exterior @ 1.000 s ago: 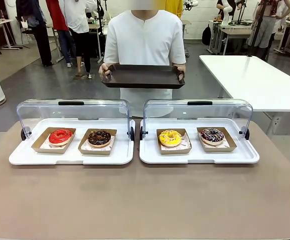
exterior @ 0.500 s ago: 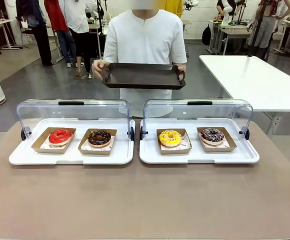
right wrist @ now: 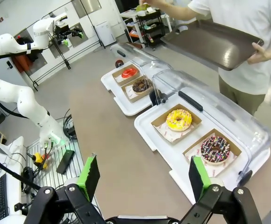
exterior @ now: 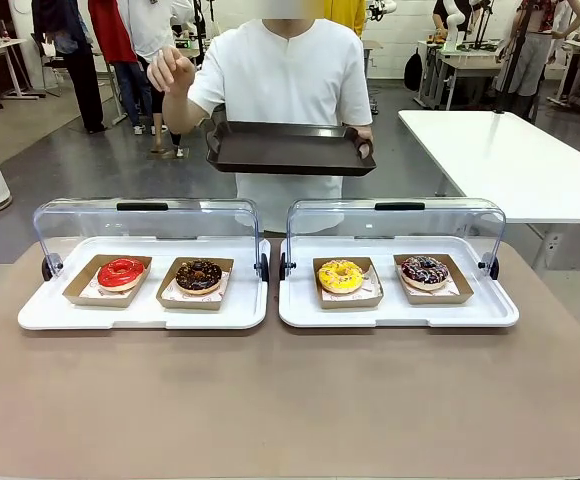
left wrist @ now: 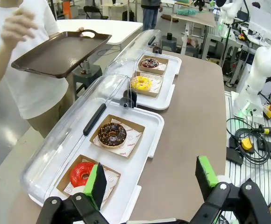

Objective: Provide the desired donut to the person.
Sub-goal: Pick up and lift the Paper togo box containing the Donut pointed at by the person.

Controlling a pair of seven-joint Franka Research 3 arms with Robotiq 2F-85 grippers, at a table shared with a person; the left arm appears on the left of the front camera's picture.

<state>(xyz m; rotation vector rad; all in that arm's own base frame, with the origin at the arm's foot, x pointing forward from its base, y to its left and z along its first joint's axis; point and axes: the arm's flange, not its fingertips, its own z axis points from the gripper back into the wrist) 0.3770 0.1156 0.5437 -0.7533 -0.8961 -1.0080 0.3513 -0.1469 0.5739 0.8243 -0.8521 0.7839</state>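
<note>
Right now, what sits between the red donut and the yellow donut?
Front view: the chocolate donut, then the narrow gap between the left display case and the right display case.

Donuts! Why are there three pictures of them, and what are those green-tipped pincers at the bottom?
These come from a robot with two arms. One picture looks across the table from between the arms. The other two come from cameras on its wrists; the green-tipped pincers are its left tool and right tool, both open, holding nothing. Two white trays with clear lids hold a red donut, a chocolate donut, a yellow donut and a sprinkled donut. The person holds a brown tray, one hand raised.
</note>
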